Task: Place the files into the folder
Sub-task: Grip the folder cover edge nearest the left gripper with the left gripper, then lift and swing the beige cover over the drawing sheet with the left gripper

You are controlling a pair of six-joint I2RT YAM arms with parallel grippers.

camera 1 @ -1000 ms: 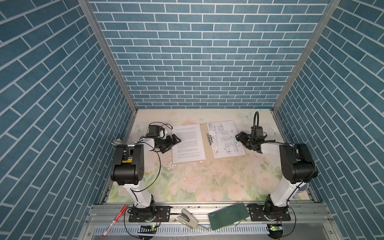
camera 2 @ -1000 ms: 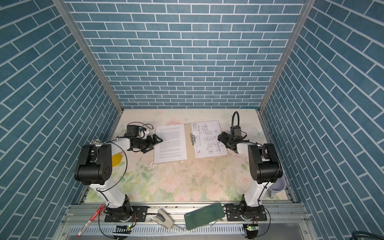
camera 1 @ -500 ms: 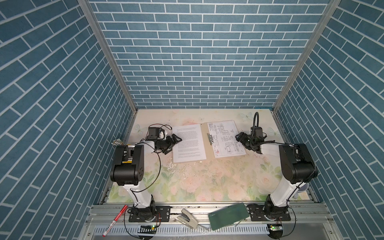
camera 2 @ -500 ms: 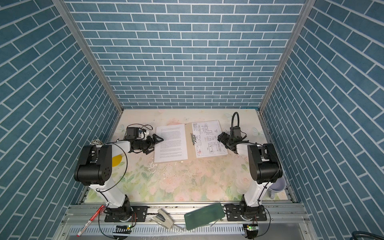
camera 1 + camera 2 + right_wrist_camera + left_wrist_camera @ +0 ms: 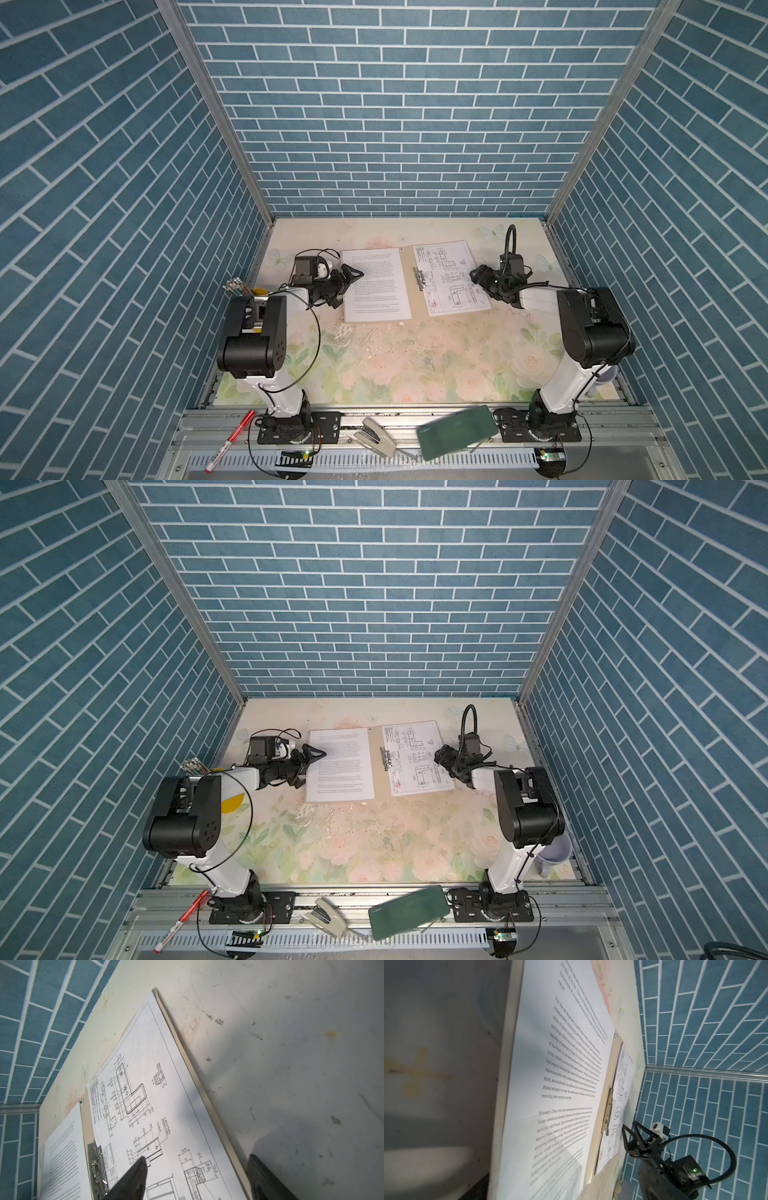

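The tan folder [image 5: 408,257] [image 5: 376,737] lies open at the back of the table, its left side slightly raised, with a metal clip [image 5: 419,277] at its spine. A printed text sheet [image 5: 376,286] [image 5: 560,1084] covers its left half. A sheet of line drawings [image 5: 449,278] [image 5: 158,1109] covers its right half. My left gripper [image 5: 353,275] [image 5: 313,755] is open, and its tips reach the text sheet's left edge. My right gripper [image 5: 478,276] [image 5: 197,1167] is open astride the folder's right edge [image 5: 199,1084]. One finger [image 5: 135,1176] is over the drawing and the other finger [image 5: 264,1176] over bare table.
On the front rail lie a dark green case [image 5: 457,432], a stapler [image 5: 376,436] and a red pen [image 5: 230,440]. A yellow pen cup [image 5: 241,289] stands behind the left arm, and a mug [image 5: 555,854] by the right arm's base. Blue brick walls enclose three sides.
My left gripper has risen a little at the text sheet's left edge. The right gripper's jaws have narrowed a little; the arm has hardly moved. The folder's left side, with the text sheet, has been lifted a little.
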